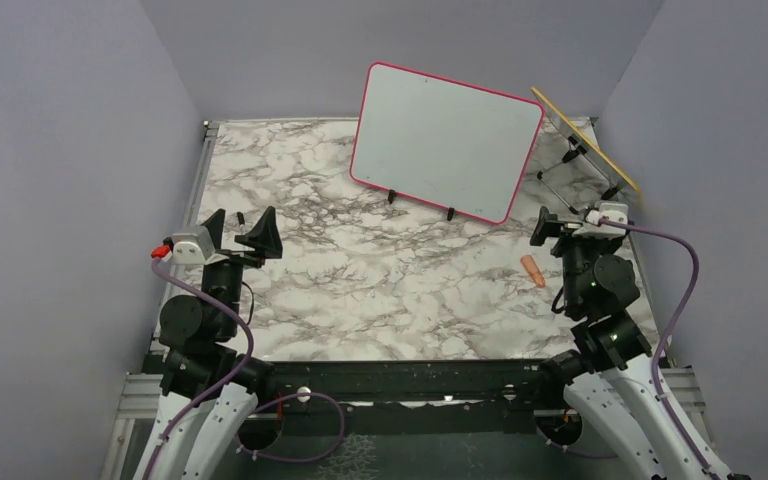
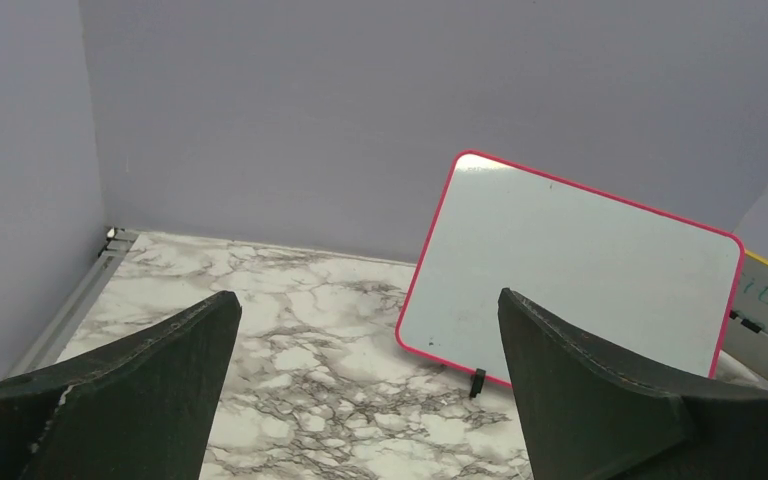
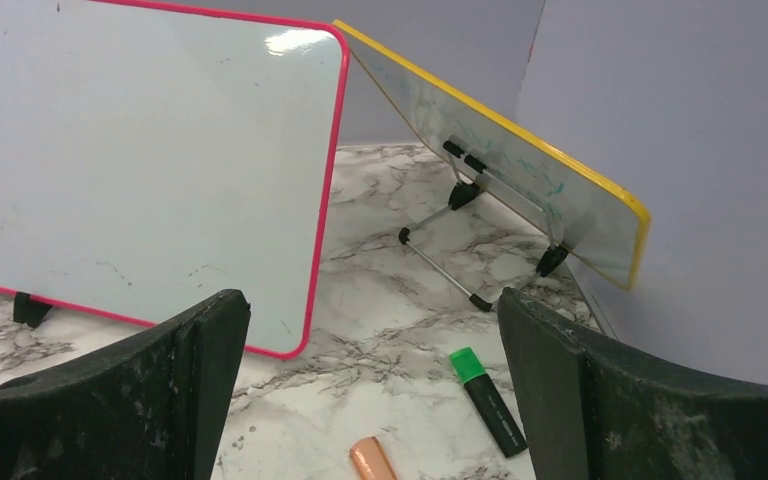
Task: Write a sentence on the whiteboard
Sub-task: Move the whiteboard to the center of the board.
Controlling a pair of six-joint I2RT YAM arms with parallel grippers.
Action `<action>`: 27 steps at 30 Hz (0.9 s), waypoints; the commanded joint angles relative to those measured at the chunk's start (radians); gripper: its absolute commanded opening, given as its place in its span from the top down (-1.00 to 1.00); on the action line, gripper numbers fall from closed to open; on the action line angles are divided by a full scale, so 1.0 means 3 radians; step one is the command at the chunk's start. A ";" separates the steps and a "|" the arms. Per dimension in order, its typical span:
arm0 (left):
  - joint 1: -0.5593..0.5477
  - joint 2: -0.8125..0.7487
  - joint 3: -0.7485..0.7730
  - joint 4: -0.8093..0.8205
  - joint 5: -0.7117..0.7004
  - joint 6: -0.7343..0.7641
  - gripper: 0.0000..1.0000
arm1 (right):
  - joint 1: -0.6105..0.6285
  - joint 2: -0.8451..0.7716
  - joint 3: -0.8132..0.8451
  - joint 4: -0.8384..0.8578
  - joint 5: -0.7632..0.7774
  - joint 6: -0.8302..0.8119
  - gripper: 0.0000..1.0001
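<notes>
**A:** From above, where is the whiteboard (image 1: 445,140)?

**B:** It stands propped on its feet and is blank, with no sentence written yet. The left gripper (image 1: 240,232) is well off the board's left corner and the right gripper (image 1: 560,225) is near its right corner. Both are spread wide and empty.

**A:** Left wrist?

**B:** Just the board ahead.

**A:** Right wrist?

**B:** A green-capped marker (image 3: 488,402) lies on the table in front of the board's right corner, beside an orange piece (image 3: 372,458). I'd pinch it mid-barrel, square across, leaving the cap end free.
</notes>
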 commanded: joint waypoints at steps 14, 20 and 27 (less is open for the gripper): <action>-0.0058 0.0001 -0.0042 0.0013 -0.0162 -0.0017 -0.98 | -0.0022 0.0750 0.0518 -0.0539 -0.0046 0.0365 -1.00; -0.0080 -0.0007 -0.0036 0.0011 -0.0154 -0.0005 -0.98 | -0.0022 0.1301 0.0678 -0.0624 0.0004 0.0715 -1.00; -0.0103 -0.0022 -0.0056 0.0020 -0.0207 -0.0028 -0.98 | -0.0017 0.1835 0.0684 -0.0487 -0.0069 0.1195 -1.00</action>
